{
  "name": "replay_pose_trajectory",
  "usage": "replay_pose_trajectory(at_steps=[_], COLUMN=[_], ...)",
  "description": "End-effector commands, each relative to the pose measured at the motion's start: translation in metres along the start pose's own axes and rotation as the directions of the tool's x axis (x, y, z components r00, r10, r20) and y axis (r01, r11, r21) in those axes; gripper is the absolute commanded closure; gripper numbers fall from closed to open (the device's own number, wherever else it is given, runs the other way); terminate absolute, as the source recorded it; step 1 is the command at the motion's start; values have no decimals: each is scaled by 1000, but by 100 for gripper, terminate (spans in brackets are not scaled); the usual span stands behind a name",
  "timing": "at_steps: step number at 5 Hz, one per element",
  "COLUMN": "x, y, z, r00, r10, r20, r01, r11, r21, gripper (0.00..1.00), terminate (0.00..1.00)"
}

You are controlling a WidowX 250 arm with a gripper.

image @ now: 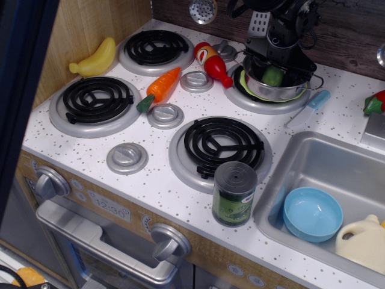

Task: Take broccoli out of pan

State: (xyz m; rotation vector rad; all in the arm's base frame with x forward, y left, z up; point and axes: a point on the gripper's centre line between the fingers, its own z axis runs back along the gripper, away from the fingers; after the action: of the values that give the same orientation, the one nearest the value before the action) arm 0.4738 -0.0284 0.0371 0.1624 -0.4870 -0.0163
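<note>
Starting at the upper left of the frame, a toy banana lies beside the burners, then a carrot. Upper right, the gripper is sunk into the pan, its dark fingers flanking the broccoli; whether they grip it I cannot tell. Judging by this, nothing is lifted yet: grasping, raising and setting down remain.

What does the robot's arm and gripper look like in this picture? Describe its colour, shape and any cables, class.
The gripper is black throughout, with a dark, slightly glossy finish. Its body is blocky and angular, widening into a flat bar from which two dark fingers run downward. Above it sits a rounder, cylinder-like black section, with thin black cables looping beside it. A small light curved mark can be made out on the rounder section.
</note>
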Motion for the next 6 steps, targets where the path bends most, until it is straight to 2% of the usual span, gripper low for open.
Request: replay_pose_trajectory(at_steps=[1, 2, 4, 6], x=[39, 32, -3, -41], y=[31, 42, 72, 81], z=[54, 65, 85, 61], r00=[997, 998, 1000, 998], r10=[-39, -40, 0, 51], r20=[66, 50, -28, -32], r01=[32, 31, 7, -42], r11=[994, 985, 970, 975], r21=[107, 168, 242, 220], gripper=[100, 100, 100, 100], terminate=[0, 0, 0, 0])
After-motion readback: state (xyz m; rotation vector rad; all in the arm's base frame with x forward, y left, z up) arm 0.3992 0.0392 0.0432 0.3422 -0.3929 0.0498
